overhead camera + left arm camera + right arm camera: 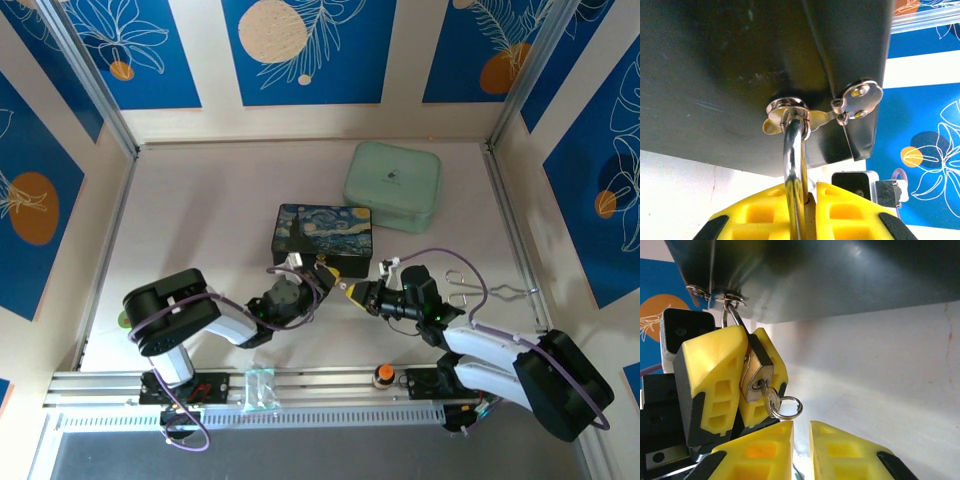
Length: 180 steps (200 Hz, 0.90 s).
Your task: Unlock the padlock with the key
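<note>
While left gripper (807,200) clamps the slick padlock (756,374) on the box (322,232) front edge, right gripper (801,432), parted, empty, should pinch the thin key (771,401) by its head.

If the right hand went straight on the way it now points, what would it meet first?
Most likely the key, seated in the padlock that the left hand clamps; its ring hangs just ahead of the right hand. Depth is unclear from this view.
</note>
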{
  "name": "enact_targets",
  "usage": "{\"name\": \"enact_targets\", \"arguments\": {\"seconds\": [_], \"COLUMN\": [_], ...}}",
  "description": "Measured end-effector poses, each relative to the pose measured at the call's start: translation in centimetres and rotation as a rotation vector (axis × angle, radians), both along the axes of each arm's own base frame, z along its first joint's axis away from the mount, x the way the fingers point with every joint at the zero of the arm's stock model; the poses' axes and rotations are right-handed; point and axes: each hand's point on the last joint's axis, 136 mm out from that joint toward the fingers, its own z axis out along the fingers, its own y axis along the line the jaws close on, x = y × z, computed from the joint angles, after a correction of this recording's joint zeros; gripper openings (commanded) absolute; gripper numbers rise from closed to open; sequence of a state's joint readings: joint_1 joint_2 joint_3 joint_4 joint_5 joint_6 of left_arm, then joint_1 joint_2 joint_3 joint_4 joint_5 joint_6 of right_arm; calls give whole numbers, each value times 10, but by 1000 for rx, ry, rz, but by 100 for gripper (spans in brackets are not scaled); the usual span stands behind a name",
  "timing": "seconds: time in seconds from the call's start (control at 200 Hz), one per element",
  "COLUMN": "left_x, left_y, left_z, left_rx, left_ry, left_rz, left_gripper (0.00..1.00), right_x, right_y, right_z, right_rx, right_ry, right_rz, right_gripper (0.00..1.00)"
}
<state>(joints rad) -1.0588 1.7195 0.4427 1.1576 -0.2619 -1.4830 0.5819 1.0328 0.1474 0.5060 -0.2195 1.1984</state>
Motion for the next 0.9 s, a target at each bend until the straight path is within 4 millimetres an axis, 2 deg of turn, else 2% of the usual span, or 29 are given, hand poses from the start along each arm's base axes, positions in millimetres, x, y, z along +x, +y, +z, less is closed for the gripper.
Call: {"name": "enact_targets", "arguments": {"seconds": [0.225, 0.39, 0.605, 0.9], "left_x": [-3, -4, -2, -5], "left_y": [-2, -2, 0, -3], "left_z": [-3, -4, -6, -23], "left_rx": [12, 20, 25, 41], "left_ry": [8, 6, 3, 24], "left_rz": [-11, -14, 1, -1], "left_gripper": [0, 0, 0, 0], "right_x": [9, 9, 13, 7], "right_y": [4, 12, 13, 8], "right_z": [-5, -8, -10, -24], "right_rx": [-25, -37, -58, -200], "right_ry": [1, 4, 7, 25], "right_rz": [0, 16, -2, -4], "right_gripper": [6, 6, 6, 9]}}
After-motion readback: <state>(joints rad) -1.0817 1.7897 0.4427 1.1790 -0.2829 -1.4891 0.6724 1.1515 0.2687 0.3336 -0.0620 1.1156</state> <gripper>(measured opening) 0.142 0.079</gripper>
